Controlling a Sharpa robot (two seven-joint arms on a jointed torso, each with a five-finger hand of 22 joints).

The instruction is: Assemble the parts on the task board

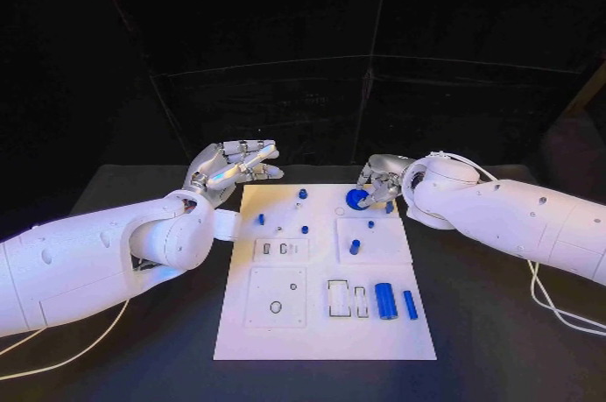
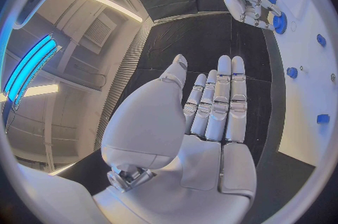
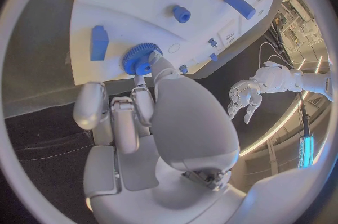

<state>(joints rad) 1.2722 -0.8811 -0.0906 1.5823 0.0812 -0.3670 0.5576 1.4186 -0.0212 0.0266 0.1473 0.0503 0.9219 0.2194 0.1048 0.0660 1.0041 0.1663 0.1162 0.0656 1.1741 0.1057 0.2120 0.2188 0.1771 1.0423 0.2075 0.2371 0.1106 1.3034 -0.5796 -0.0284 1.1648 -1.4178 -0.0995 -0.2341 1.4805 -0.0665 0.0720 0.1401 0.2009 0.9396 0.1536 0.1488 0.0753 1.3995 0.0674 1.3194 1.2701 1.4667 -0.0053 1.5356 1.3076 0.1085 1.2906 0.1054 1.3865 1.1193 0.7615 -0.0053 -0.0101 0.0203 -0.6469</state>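
Note:
The white task board (image 1: 322, 332) lies in the middle of the black table. My right hand (image 1: 382, 179) is at the board's far right corner and pinches a blue gear (image 1: 357, 198) that sits on or just above the board. The right wrist view shows fingertips (image 3: 156, 62) on the gear (image 3: 139, 59), next to a blue block (image 3: 99, 42). My left hand (image 1: 234, 168) hovers off the board's far left corner, fingers (image 2: 219, 100) straight and apart, holding nothing. The left wrist view shows the right hand (image 2: 250, 4) at the gear (image 2: 279, 22).
Small blue pegs (image 1: 303, 193) (image 1: 260, 218) (image 1: 355, 246) stand on the board's far half. A thick blue cylinder (image 1: 385, 300) and a thin blue bar (image 1: 411, 304) lie at the near right, beside rectangular slots (image 1: 339, 299). A white cable (image 1: 556, 307) trails along the table's right side.

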